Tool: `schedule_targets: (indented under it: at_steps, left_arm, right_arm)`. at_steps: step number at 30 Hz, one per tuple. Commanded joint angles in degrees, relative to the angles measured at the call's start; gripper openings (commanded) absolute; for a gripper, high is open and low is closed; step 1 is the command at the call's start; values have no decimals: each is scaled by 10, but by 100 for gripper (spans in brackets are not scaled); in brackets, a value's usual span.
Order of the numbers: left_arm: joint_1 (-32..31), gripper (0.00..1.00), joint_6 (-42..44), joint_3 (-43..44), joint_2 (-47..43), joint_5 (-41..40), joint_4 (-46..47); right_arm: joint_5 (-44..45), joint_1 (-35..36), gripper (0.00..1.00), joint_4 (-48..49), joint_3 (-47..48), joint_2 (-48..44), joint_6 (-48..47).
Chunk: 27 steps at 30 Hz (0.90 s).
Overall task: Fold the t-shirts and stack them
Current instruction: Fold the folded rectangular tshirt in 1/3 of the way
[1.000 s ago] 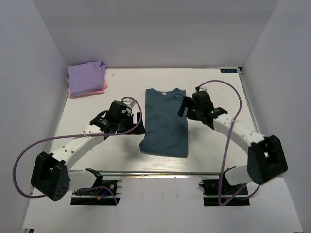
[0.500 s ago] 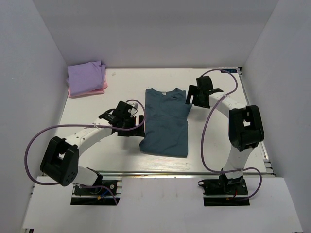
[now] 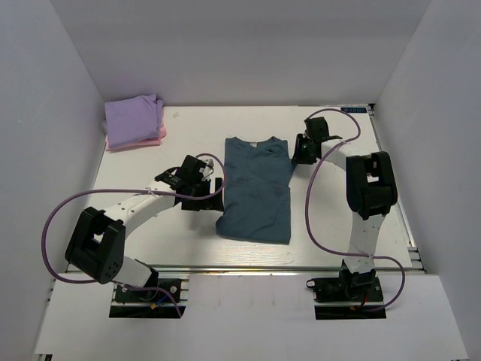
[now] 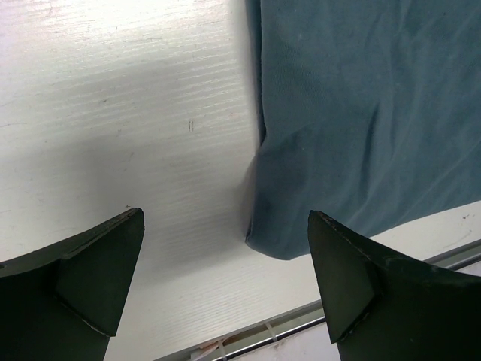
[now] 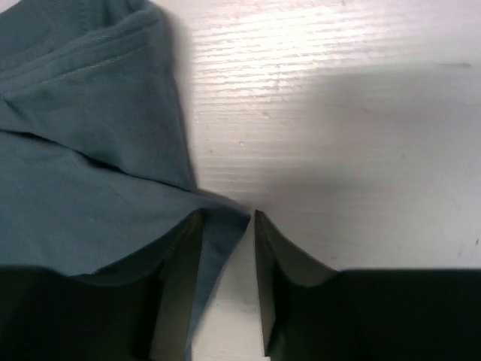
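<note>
At ten o'clock the purple shirt lies folded on the pink shirt: done. The left pincer is wide open, at nine o'clock of the blue shirt, which looks only partly folded. At its two o'clock the right pincer sits half shut over a corner; I cannot tell if it holds. The counter and walls are white.
</note>
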Motion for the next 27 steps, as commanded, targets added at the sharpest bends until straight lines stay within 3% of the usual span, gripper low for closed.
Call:
schedule_targets:
  at_steps: [1, 3, 4, 5, 10, 18, 27]
  left_arm:
    - [2, 100, -1, 18, -1, -6, -4]
    - [2, 100, -1, 18, -6, -6, -4]
    - [2, 100, -6, 18, -7, -6, -4]
    - [2, 100, -6, 12, -13, -6, -4]
    - [2, 100, -11, 0, -37, -6, -4]
    - [2, 100, -11, -5, -50, -7, -4]
    - [2, 100, -11, -10, -50, 5, 7]
  right_arm:
    - [-42, -3, 31, 36, 6, -3, -7]
    - [-54, -3, 20, 49, -4, -7, -7]
    - [-59, -3, 6, 53, -5, -7, -7]
    - [-73, -4, 0, 57, -3, -7, -9]
    - [-96, -1, 0, 52, -2, -25, -5]
    - [-131, 5, 0, 74, -78, -103, 22]
    - [-151, 34, 0, 84, -75, -90, 36]
